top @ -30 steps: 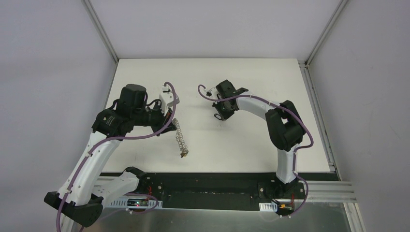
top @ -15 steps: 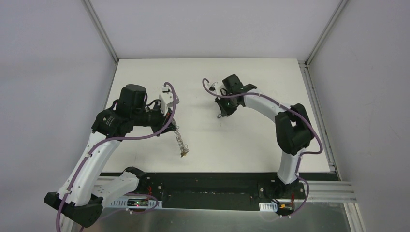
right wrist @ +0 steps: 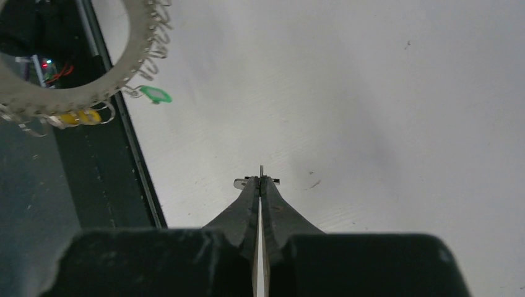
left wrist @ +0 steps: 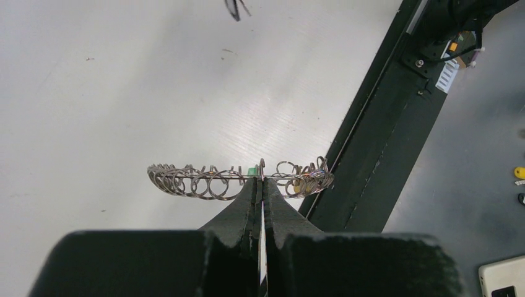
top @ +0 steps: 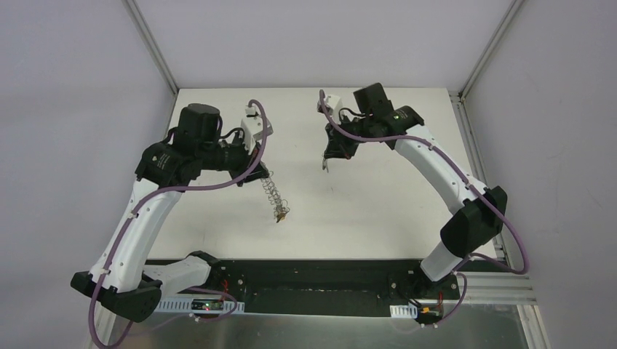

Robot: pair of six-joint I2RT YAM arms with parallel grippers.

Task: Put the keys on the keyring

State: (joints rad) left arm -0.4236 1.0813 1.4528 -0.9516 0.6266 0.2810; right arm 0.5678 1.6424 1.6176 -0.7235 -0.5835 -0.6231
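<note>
My left gripper is shut on the keyring. The keyring hangs from it as a grey loop fringed with small wire rings. A green-headed key and a yellow-headed key hang on it. My right gripper is shut on a tiny key. It holds the key above the table, to the right of the keyring and apart from it. Silver metal and a dark bit show on either side of the tips. The keyring also shows in the right wrist view at the upper left.
The white table has a black base rail along its near edge. White enclosure walls with metal corner posts stand at the back and sides.
My right arm has risen and swung back, lifting the small key off the table. My left gripper has lifted the keyring a little and moved it slightly back.
</note>
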